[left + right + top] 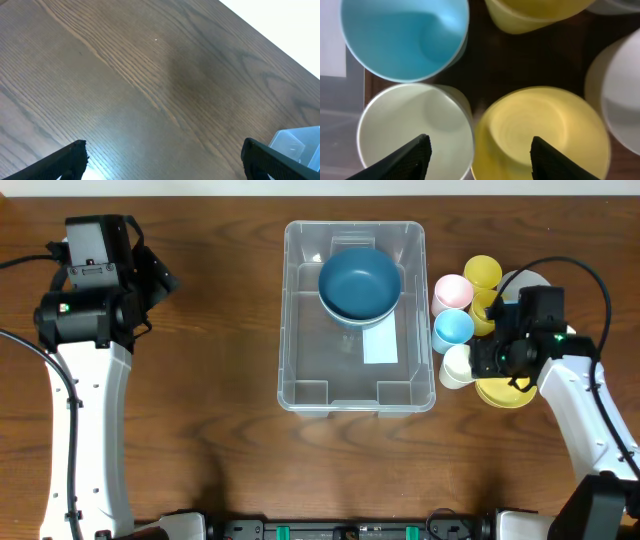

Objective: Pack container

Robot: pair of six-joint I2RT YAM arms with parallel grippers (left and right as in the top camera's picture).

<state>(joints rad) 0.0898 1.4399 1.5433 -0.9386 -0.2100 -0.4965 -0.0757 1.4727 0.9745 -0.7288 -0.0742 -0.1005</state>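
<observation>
The container (292, 330), a large clear bin with a white label (380, 345) on its base, stands mid-table and holds a dark blue bowl (360, 282) at its far end. To its right stand pink (451, 291), light blue (453, 328), cream (456, 366) and yellow (483, 274) cups. My right gripper (488, 352) hovers open over them. In the right wrist view its fingers (480, 160) straddle the cream cup's rim and the edge of a yellow bowl (540, 132). My left gripper (155, 278) is open and empty at the far left.
A yellow bowl (505, 392) and a white bowl (522, 280) lie under and beside the right arm. The left wrist view shows bare wood under the open fingers (162, 160) and a corner of the container (297, 145) at lower right.
</observation>
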